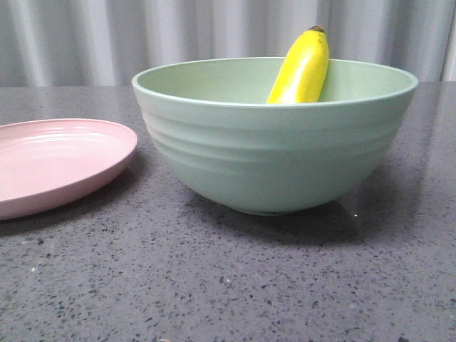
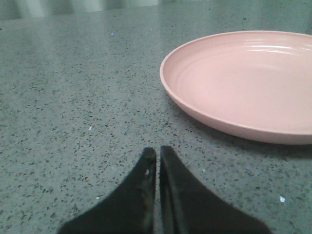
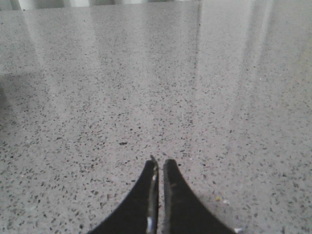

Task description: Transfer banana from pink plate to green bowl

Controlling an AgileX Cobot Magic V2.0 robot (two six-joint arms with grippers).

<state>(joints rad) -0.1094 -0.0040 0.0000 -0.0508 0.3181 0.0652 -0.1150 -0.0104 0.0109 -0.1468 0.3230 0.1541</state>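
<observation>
The yellow banana (image 1: 301,70) stands tilted inside the pale green bowl (image 1: 274,153) at the middle of the front view, its dark tip above the rim. The pink plate (image 1: 53,162) lies bare at the left, apart from the bowl. It also shows in the left wrist view (image 2: 243,87), a little beyond my left gripper (image 2: 158,152), which is shut and holds nothing, low over the table. My right gripper (image 3: 160,162) is shut and holds nothing over bare table. Neither gripper shows in the front view.
The table is a grey speckled stone top (image 1: 214,285). A pale curtain (image 1: 142,35) hangs behind it.
</observation>
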